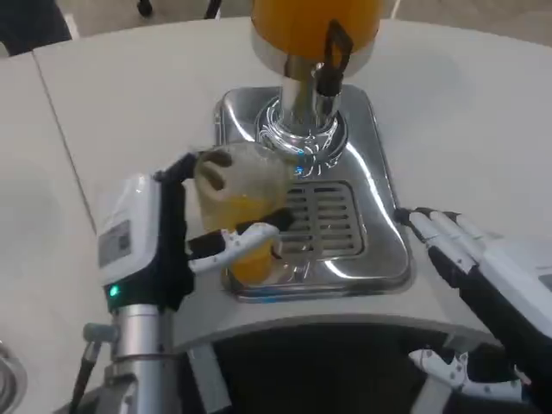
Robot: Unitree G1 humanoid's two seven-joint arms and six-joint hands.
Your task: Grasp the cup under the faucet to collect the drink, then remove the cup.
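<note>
Left hand (172, 250) grips the cup (241, 211), tilted mouth-left; right hand (483, 259) rests spread, holding nothing.

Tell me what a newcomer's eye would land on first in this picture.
First, the left hand at centre-left gripping a clear cup partly filled with orange drink, over the chrome drip tray. Next, the orange drink dispenser at top centre, its black-handled faucet just above and right of the cup. The right hand lies open at lower right.
</note>
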